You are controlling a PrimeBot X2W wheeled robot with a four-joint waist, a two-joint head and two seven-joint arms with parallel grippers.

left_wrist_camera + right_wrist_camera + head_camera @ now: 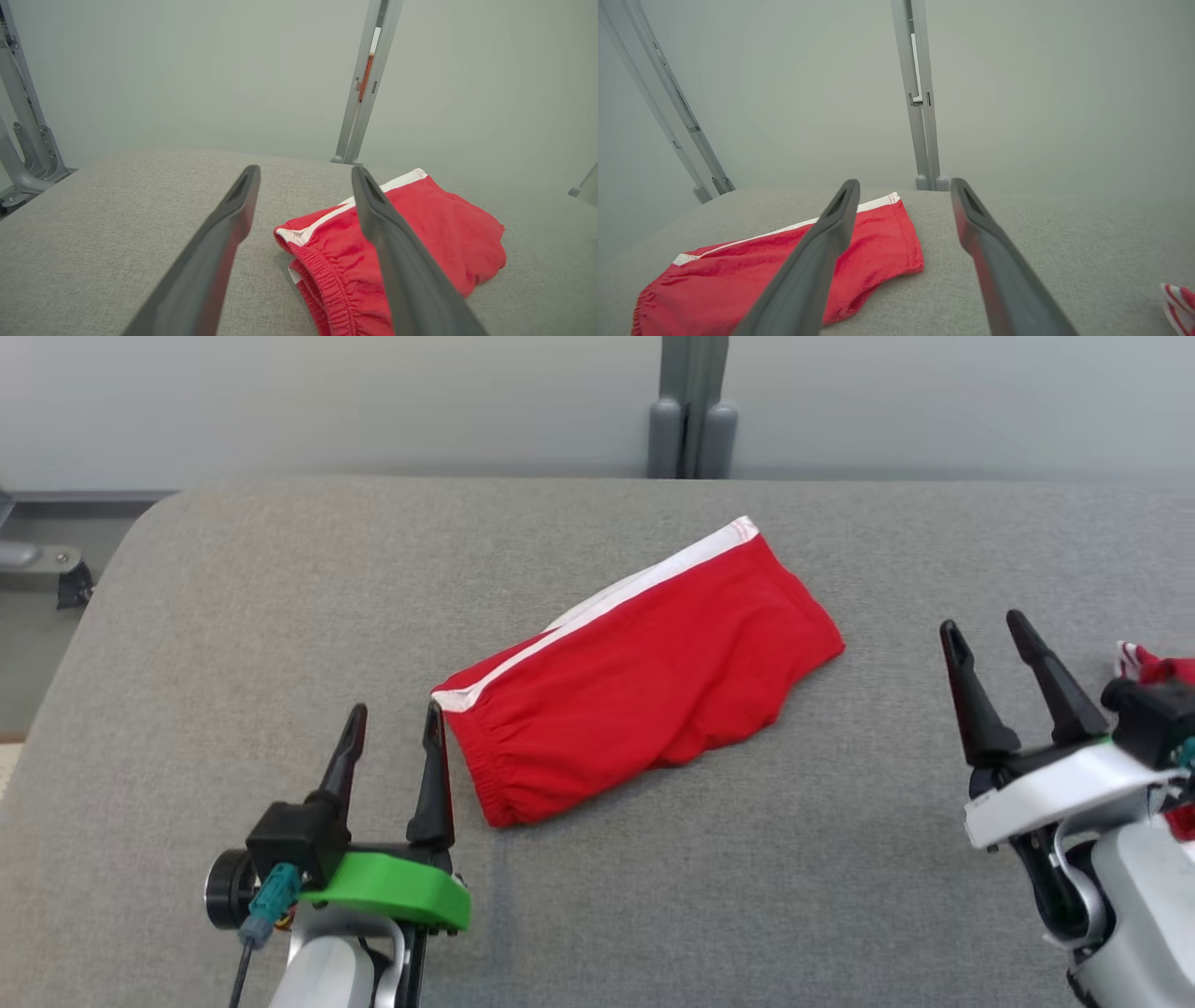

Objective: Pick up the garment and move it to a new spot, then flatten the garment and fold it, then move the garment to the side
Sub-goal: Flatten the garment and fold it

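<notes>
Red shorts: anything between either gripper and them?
Nothing visible. The open left gripper sits right beside the elastic waistband end of the red shorts. Only bare grey padded surface separates the open right gripper from their leg end. A red-and-white cloth lies on that gripper's far side.

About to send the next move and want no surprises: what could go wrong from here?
1. The red shorts lie folded in layers. The open left gripper beside the elastic waistband may pinch only the top layer and undo the fold.
2. A red-and-white cloth lies by the right gripper; moving the shorts that way could snag it.
</notes>
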